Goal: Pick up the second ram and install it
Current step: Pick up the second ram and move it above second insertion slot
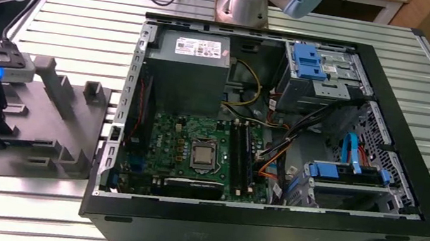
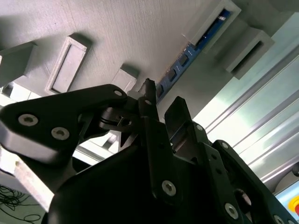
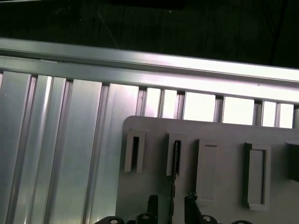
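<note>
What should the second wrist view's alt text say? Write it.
Black jaws stand open around the end of a memory stick, which stands on edge in a slot of a grey holder on a ribbed metal table.

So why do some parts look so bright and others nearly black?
First wrist view: glare whitens the table slats. Second wrist view: the hand looms dark against the lit grey tray. Exterior view: the case interior sits in shadow.

tray (image 1: 60,129) exterior view's left of case (image 1: 267,230) | ram (image 2: 180,63) in tray
</note>
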Action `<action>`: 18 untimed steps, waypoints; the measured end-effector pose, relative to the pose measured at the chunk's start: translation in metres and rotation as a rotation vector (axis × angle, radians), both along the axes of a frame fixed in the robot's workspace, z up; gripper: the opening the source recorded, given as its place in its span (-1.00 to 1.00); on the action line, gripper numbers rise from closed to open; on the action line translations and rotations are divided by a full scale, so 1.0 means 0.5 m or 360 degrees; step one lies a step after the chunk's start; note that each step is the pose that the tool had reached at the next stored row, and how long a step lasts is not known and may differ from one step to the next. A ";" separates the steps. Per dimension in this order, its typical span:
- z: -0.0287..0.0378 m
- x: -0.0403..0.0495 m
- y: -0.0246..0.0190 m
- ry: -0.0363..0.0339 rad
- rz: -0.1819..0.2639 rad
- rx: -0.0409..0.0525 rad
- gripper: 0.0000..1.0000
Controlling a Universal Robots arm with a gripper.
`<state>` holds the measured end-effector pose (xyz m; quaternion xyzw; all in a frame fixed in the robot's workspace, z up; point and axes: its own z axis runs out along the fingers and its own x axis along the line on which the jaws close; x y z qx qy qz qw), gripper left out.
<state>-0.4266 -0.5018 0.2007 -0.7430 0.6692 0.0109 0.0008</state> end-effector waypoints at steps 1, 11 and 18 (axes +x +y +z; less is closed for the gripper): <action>-0.001 0.000 0.0001 0.0000 0.0001 0.0001 -0.29; -0.002 0.000 0.0002 0.0000 0.0001 0.0001 -0.32; -0.003 0.000 0.0003 0.0000 0.0001 0.0001 -0.58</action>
